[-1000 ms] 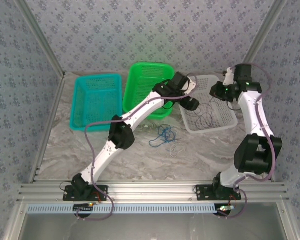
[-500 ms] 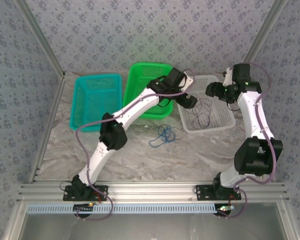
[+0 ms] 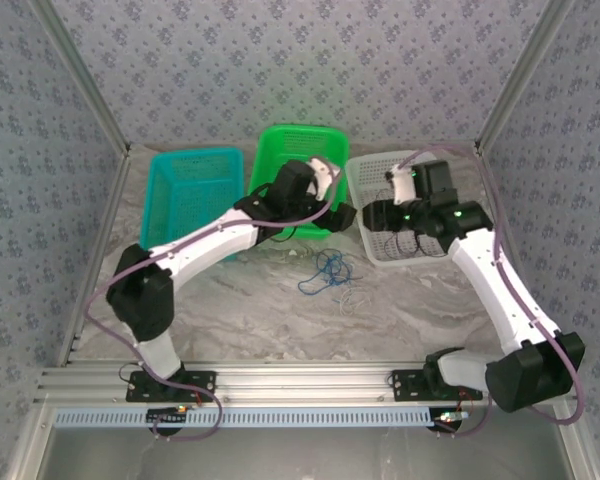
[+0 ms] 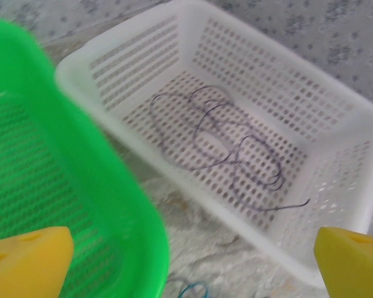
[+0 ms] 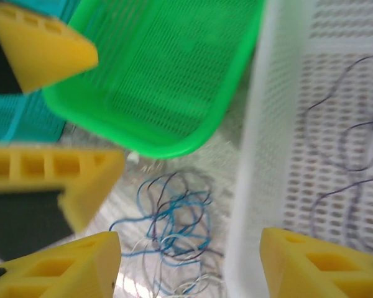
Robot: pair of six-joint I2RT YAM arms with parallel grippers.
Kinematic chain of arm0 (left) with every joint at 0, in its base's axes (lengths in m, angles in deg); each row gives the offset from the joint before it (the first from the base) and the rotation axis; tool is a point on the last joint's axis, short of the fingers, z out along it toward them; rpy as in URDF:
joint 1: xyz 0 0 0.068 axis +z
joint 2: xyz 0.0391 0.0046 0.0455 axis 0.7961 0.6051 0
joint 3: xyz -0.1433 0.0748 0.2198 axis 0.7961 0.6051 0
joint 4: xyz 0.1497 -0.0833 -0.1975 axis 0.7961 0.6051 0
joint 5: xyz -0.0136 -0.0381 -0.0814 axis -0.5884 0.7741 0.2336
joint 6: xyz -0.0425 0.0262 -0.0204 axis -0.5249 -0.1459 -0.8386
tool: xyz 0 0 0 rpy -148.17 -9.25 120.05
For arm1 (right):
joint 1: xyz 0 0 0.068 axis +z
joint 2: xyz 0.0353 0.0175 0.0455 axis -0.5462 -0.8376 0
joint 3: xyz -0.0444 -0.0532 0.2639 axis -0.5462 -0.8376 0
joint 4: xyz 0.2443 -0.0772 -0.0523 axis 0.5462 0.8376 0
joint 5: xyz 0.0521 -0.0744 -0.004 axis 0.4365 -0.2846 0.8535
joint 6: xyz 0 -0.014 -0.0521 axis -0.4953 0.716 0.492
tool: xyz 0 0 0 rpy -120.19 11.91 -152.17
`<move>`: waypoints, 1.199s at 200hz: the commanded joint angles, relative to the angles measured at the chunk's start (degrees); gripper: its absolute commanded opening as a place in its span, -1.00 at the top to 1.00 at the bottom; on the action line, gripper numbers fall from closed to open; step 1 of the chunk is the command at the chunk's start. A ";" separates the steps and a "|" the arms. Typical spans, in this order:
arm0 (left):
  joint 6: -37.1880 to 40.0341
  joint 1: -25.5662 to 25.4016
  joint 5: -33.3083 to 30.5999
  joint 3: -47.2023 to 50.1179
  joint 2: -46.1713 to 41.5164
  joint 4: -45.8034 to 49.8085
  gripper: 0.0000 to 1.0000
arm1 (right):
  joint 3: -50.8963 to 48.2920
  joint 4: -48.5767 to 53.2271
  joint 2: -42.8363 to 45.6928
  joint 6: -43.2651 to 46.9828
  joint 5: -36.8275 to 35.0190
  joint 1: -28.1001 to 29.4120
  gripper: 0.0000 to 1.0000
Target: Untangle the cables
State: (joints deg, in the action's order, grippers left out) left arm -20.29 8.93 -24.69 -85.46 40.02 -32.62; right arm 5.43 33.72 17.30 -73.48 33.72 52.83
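My left hand (image 4: 189, 264) is spread wide with nothing between its fingers. It hangs by the right edge of the green basket (image 4: 50, 174), facing the white basket (image 4: 127, 62). One dark cable (image 4: 236, 139) lies alone in loose loops on the floor of that white basket. I take this to be a strand that is already freed and parked there so it can't knot up with the others.

My right hand (image 5: 189, 267) also has its fingers apart and holds nothing. It sits above the near-left edge of the white basket, close to the left hand, looking down at what remains.

That is a small tangle on the bare worktop (image 3: 260, 310), just in front of the gap between the green and white baskets. The blue cable (image 5: 174, 211) is coiled through itself, with a pale cable (image 3: 356, 297) threaded along its near side. The two are touching and overlapping, so I judge the job to be partway through.

The green basket and the teal basket (image 3: 190, 200) look to me like spots for one strand each. With both hands free and close to the tangle, I'd reach down next. The strands are thin and limp, so a pinch could easily catch both colours at once.
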 commanded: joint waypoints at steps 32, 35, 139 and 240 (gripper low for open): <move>-4.06 2.14 -8.92 15.49 -15.96 -8.58 -0.99 | -8.64 -9.38 -3.91 -6.42 -3.76 11.04 -0.14; -4.21 2.18 -9.54 15.96 -16.55 -8.20 -0.99 | -8.89 -9.67 -4.39 -6.51 -3.90 11.39 -0.14; -10.54 6.74 -17.79 31.81 -34.82 -5.50 -0.99 | -6.35 -9.69 -20.04 -5.29 -10.33 18.03 0.23; -10.53 6.81 -14.44 31.43 -32.08 -6.90 -0.99 | -6.37 -13.93 -22.05 -8.31 -15.75 20.52 0.87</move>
State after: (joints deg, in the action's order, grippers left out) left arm -30.82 15.53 -40.30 -52.91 7.61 -38.41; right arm -2.28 20.47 -5.26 -80.76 20.26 72.70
